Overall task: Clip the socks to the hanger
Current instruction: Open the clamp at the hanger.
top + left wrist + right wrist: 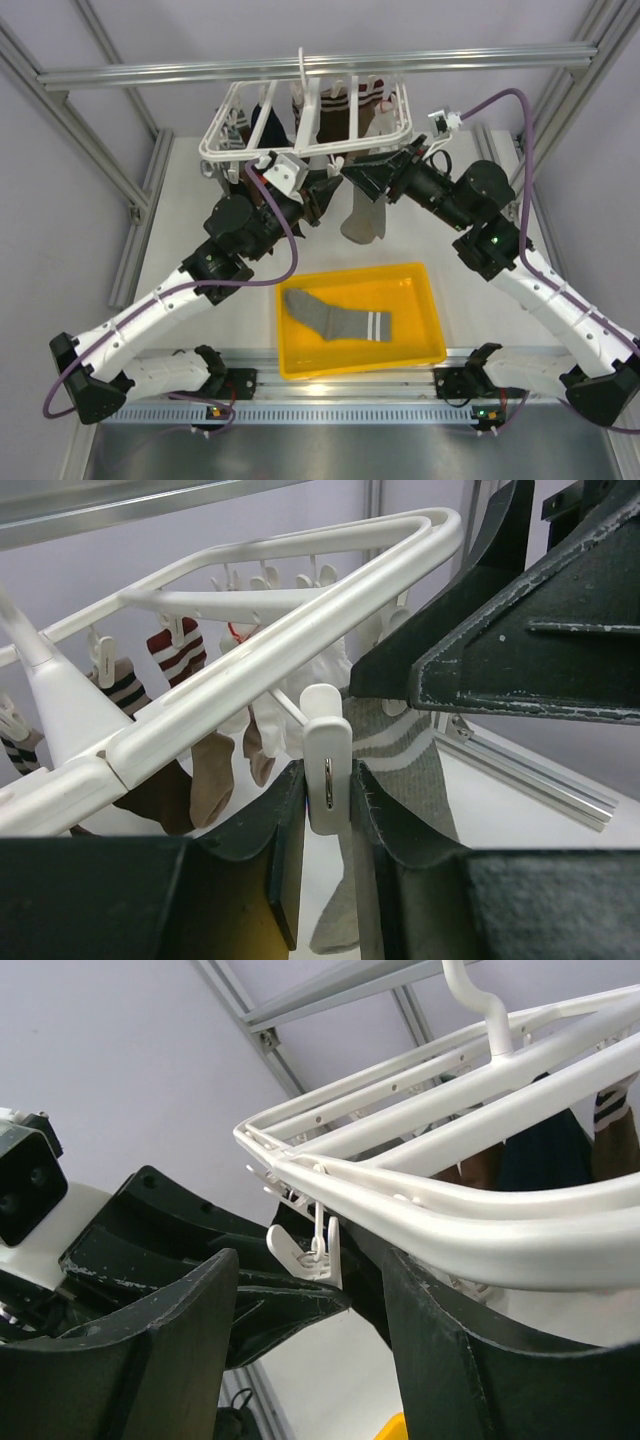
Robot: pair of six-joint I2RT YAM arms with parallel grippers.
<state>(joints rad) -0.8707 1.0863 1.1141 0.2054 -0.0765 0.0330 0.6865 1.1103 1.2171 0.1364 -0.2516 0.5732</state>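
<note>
The white hanger [310, 125] hangs from the top rail, with several socks clipped to it. My left gripper [318, 200] is shut on a white clip [327, 765] at the frame's near corner, squeezing it between both fingers. One grey sock [362, 215] with two white stripes hangs just behind that clip; it shows in the left wrist view [405, 760], its top hidden by my right gripper's finger. My right gripper [362, 178] is open and empty beside the hanger [470, 1210], its jaws apart around the same clip [318, 1250]. The second grey sock [335, 318] lies in the tray.
A yellow tray [425, 345] sits on the table in front of the arms. Brown striped, dark and white socks [180, 660] hang from the hanger's far clips. Aluminium frame rails [300, 68] run overhead and along both sides.
</note>
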